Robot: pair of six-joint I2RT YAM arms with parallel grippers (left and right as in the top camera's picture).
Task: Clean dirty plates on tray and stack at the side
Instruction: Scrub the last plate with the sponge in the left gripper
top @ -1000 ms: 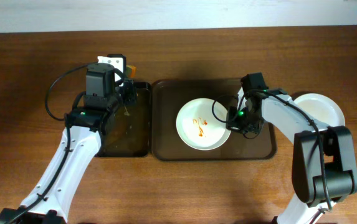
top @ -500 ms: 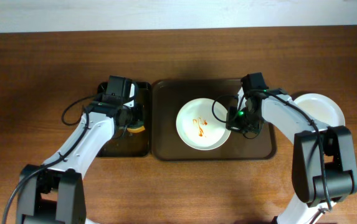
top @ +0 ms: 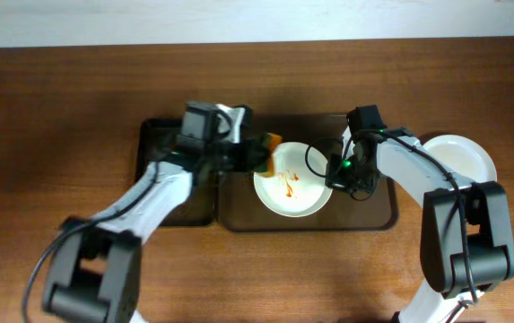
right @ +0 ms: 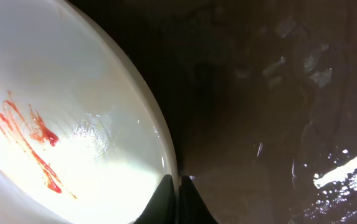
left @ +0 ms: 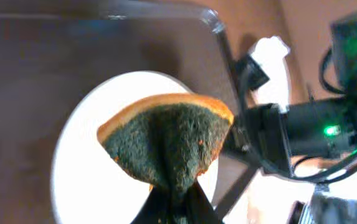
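between the fingers of the left gripper [top: 258,154], pinched nearly together: a sponge [left: 166,143], gripped by its narrow end, dark green scouring face toward the wrist camera, orange backing along the far edge. directly beyond those fingertips, behind the sponge, a dirty plate [top: 292,193], white with an orange-red sauce squiggle [top: 288,179], lying on the dark brown tray [top: 373,213]; contact between sponge and plate not discernible. at the opposite rim, clamped by the right gripper [right: 177,190], fingers all but shut with the rim edge between their tips, sauce off to their left, wet tray floor to their right. outboard of the right fingers, off the tray on the wooden table [top: 59,90], a clean plate [top: 467,152]. back behind the left fingers, a narrower black tray [top: 153,148].
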